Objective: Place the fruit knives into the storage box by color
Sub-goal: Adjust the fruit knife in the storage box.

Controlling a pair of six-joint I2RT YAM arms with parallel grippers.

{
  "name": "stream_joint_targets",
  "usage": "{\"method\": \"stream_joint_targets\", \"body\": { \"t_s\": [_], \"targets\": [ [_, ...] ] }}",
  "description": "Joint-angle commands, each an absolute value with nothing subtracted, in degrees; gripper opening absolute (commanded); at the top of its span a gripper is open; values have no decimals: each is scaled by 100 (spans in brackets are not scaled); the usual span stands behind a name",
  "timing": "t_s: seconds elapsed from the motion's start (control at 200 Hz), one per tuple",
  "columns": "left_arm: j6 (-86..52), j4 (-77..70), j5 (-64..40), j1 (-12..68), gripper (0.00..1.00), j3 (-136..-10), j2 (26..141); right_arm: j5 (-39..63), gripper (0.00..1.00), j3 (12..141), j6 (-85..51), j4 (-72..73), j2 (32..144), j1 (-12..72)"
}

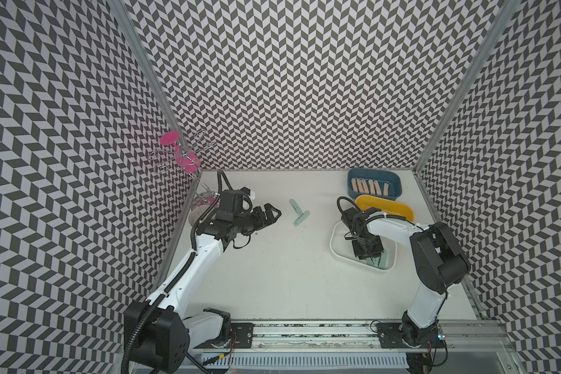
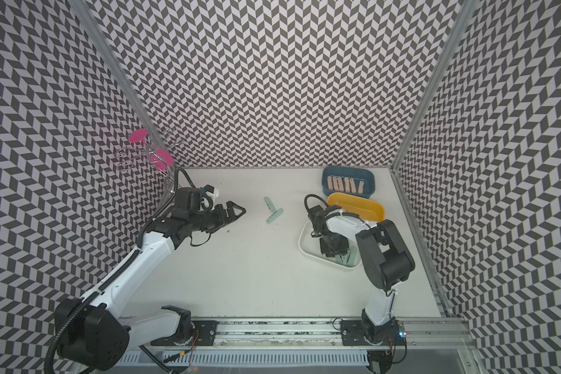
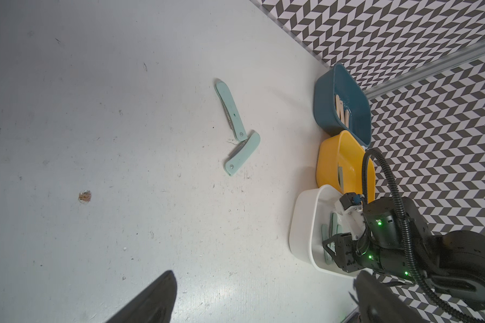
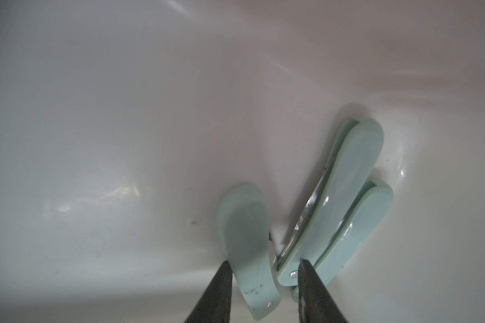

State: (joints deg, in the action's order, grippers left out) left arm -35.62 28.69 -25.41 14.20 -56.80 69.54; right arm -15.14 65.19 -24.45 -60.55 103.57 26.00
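Note:
Two pale mint fruit knives [image 1: 294, 206] [image 1: 301, 218] lie touching in a V on the white table, also in the left wrist view [image 3: 230, 110] [image 3: 242, 153]. My left gripper [image 1: 274, 213] hovers to their left, open and empty, its fingertips [image 3: 171, 272] wide apart. My right gripper [image 1: 370, 259] reaches down into the white storage box [image 1: 336, 239]. There its jaws [image 4: 263, 263] stand apart around the end of one mint knife [image 4: 244, 229]; two more mint knives [image 4: 345, 181] [image 4: 359, 223] lie stacked beside it. Several peach knives [image 1: 370, 187] lie in the blue box [image 1: 353, 181].
A yellow box [image 1: 386, 207] sits between the blue and white ones, with a pale green knife [image 3: 340, 174] inside. A wire rack with pink glasses [image 1: 178, 152] stands in the back left corner. The arms' rail [image 1: 305, 333] runs along the front edge.

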Motion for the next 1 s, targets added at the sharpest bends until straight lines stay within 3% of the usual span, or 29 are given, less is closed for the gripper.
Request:
{"method": "stream_joint_targets", "body": {
  "t_s": [0.0, 0.491, 0.992],
  "targets": [
    [-3503, 2786, -2601, 1380, 100, -5775, 6961, -1454, 37, 6748, -2590, -5880, 10137, 2568],
    [-3600, 2742, -2638, 1389, 100, -5732, 6934, -394, 32, 7398, -2275, -5556, 10348, 2814],
    [-3665, 2725, -2655, 1397, 100, -5674, 6899, 491, 29, 6357, -1910, -5370, 9884, 3776]
  ]
}}
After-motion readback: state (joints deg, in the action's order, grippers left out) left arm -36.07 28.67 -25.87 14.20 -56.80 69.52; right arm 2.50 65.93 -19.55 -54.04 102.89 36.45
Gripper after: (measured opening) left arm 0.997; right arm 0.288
